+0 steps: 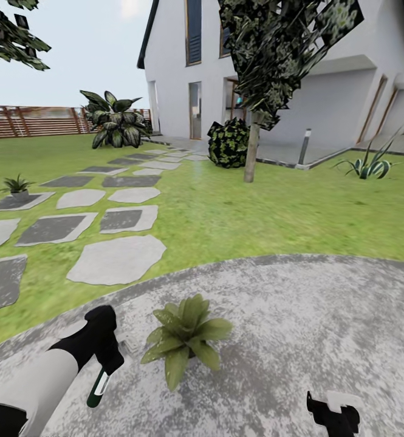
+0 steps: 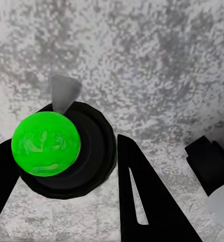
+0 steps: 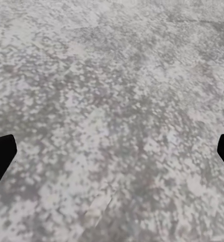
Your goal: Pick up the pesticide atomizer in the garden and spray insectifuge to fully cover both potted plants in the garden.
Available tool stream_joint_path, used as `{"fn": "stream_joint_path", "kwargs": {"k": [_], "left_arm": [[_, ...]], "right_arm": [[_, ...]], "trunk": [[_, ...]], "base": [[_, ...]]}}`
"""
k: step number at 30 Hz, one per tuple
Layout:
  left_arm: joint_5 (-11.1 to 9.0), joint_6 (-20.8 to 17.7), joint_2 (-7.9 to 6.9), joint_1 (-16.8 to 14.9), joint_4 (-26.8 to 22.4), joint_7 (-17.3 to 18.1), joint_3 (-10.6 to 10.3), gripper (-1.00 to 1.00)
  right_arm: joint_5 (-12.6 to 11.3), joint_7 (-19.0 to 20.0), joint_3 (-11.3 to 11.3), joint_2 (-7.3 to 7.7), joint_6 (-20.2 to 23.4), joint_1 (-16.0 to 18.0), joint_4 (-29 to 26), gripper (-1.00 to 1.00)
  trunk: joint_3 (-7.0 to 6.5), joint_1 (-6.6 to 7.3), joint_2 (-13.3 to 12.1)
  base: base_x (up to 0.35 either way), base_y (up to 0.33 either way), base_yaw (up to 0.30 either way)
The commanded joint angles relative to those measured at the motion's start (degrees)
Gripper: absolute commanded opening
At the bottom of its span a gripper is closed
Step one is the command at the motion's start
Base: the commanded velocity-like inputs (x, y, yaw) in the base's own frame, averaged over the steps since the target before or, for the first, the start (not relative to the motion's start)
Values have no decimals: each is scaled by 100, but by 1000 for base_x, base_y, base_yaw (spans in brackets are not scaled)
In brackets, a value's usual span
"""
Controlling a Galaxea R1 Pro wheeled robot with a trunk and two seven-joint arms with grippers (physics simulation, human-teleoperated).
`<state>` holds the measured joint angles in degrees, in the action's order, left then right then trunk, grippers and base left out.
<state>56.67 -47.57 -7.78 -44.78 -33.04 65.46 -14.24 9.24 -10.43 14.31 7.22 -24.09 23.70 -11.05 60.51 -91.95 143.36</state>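
Note:
One potted plant (image 1: 186, 340), a rosette of broad pointed green leaves, stands on the round grey patio (image 1: 299, 315) just in front of me; its pot is hidden under the leaves. My left gripper (image 1: 107, 363) hangs just left of it, shut on the pesticide atomizer (image 1: 98, 388), which points down toward the paving. Seen end-on in the left wrist view, the atomizer (image 2: 66, 161) is a black round body with a bright green ball, held between the dark fingers (image 2: 142, 201). My right gripper (image 1: 334, 411) stands open low over the patio's right side, with bare paving between its fingertips (image 3: 1, 154).
Grey stepping stones (image 1: 116, 258) cross the lawn at the left toward the white house (image 1: 323, 91). A small spiky plant (image 1: 16, 184) sits on a far-left stone. A thin tree trunk (image 1: 250, 152), a dark bush (image 1: 229, 142) and a brown fence (image 1: 31, 120) stand beyond.

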Motion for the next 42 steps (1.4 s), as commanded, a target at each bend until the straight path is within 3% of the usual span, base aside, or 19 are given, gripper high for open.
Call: {"fn": "stream_joint_path", "kwargs": {"k": [1, 4, 7, 8, 10, 12, 14, 15, 19, 35, 42], "left_arm": [[37, -30, -4, -12, -10, 42, -26, -100], [37, -63, 21, -46, -11, 45, -29, -100], [16, -342, 86, -233, -12, 126, -37, -100], [22, -368, 91, -271, -11, 230, -48, -100], [95, -365, 103, -321, -13, 784, -92, -100], [288, -358, 104, -340, -17, 1220, -117, -100], [466, -355, 104, -341, -18, 1331, -120, -100], [664, -351, 102, -320, -18, 1383, -122, -100], [784, -351, 109, -321, -23, 1414, -115, -100], [794, -357, 129, -283, -18, 1415, -114, -100], [808, -358, 120, -293, -18, 1416, -122, -100]], "right_arm": [[60, -21, 29, -1, -15, 3, 6, 100], [60, -21, 29, -1, -13, 3, 6, 100], [60, -21, 28, -1, -15, 3, 6, 100], [60, -21, 28, -1, -15, 3, 6, 100], [60, -21, 28, -1, -14, 3, 6, 100], [60, -16, 28, -1, -11, 3, 6, 100], [60, -14, 28, 3, -11, 3, 9, 100], [62, -8, 28, 8, -9, 3, 13, 100], [69, -4, 28, 17, -8, 3, 15, 100], [60, -12, 28, 16, -12, 3, 15, 100], [60, -12, 28, 8, -11, 3, 13, 100]], "trunk": [[6, -1, 2], [6, -1, 2], [6, -1, 2], [6, -1, 2], [6, -1, 2], [6, -1, 2], [6, -1, 2], [6, -1, 2], [6, -1, 2], [6, -1, 2], [6, -1, 2]], "base": [[254, -118, 277], [137, -32, 277], [21, -5, 277], [6, -1, 277], [2, -1, 260], [1, 0, 100], [0, 0, 36], [0, 0, 9], [65, -61, 2], [54, -253, 2], [15, -273, 206]]}}
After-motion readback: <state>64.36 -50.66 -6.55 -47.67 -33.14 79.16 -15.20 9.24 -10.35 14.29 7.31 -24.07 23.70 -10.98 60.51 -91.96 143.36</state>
